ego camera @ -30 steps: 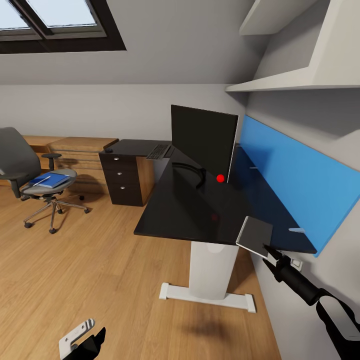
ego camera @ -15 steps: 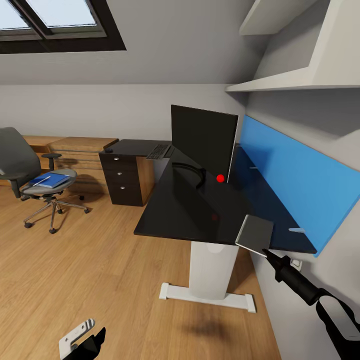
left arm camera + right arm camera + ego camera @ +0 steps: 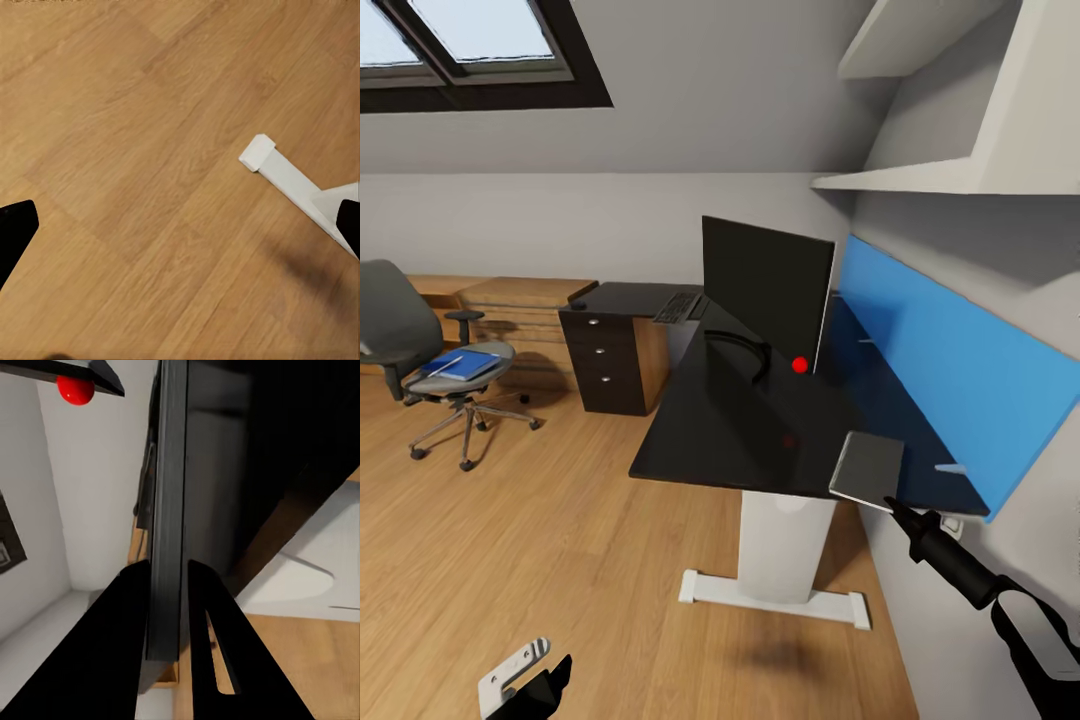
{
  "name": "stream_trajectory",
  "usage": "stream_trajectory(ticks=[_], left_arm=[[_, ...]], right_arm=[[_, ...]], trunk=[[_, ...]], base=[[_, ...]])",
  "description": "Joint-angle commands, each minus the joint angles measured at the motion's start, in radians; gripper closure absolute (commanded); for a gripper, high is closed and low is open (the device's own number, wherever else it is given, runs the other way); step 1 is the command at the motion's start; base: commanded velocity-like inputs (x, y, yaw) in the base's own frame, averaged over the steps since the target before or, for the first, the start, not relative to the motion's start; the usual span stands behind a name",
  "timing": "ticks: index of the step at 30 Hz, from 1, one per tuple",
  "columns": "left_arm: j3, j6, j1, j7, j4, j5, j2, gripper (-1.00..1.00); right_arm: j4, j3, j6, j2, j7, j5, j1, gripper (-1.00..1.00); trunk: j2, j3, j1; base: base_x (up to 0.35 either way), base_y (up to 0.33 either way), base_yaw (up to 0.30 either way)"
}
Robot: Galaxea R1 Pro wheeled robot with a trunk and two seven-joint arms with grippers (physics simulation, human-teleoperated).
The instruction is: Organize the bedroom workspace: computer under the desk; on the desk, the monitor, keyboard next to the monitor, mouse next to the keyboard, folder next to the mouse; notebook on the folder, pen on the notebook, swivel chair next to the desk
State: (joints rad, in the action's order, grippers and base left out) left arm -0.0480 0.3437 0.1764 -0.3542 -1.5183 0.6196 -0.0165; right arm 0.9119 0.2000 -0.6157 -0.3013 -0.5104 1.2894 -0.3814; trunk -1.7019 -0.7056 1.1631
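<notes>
notebook (image 3: 867, 468) lower, in r gripper (image 3: 891, 505)

Head cam high, facing desk (image 3: 750, 420); wrist cams close.

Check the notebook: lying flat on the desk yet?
No. The notebook is tilted at the desk corner, clamped edgewise in the right gripper.

The right hand (image 3: 171, 619) grips the notebook (image 3: 169, 510) edge-on beside the desk (image 3: 277, 450).
</notes>
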Motion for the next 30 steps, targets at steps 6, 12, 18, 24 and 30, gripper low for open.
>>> stream_trajectory(ticks=[6, 12, 18, 24, 30], left_arm=[[0.003, 0.003, 0.0, -0.006, 0.018, 0.01, 0.0, -1.0], [0.015, 0.003, 0.0, -0.006, 0.065, 0.008, -0.002, -1.0], [0.037, 0.002, 0.0, -0.008, 0.111, 0.006, -0.003, -1.0], [0.048, -0.002, 0.0, -0.008, 0.179, 0.003, -0.006, -1.0], [0.049, -0.08, 0.0, -0.005, 0.272, 0.001, -0.017, -1.0]], right_arm=[[0.001, 0.0, -0.009, 0.008, -0.003, 0.004, -0.001, 1.0], [0.045, -0.037, -0.01, 0.032, -0.002, 0.001, -0.001, 1.0], [0.092, -0.135, -0.003, 0.044, 0.001, -0.003, -0.001, 1.0], [0.138, -0.199, 0.0, 0.047, 0.004, -0.004, -0.001, 1.0], [0.184, -0.31, 0.002, 0.054, 0.006, -0.051, -0.001, 1.0]], trunk=[[0.042, 0.018, -0.023], [0.049, 0.021, -0.027], [0.049, 0.021, -0.027], [0.049, 0.021, -0.027], [0.049, 0.021, -0.027]], base=[[0.0, 0.0, 0.001], [0.0, 0.0, 0.122], [0.0, 0.0, 0.249], [0.0, 0.0, 0.273], [0.063, 0.204, 0.279]])
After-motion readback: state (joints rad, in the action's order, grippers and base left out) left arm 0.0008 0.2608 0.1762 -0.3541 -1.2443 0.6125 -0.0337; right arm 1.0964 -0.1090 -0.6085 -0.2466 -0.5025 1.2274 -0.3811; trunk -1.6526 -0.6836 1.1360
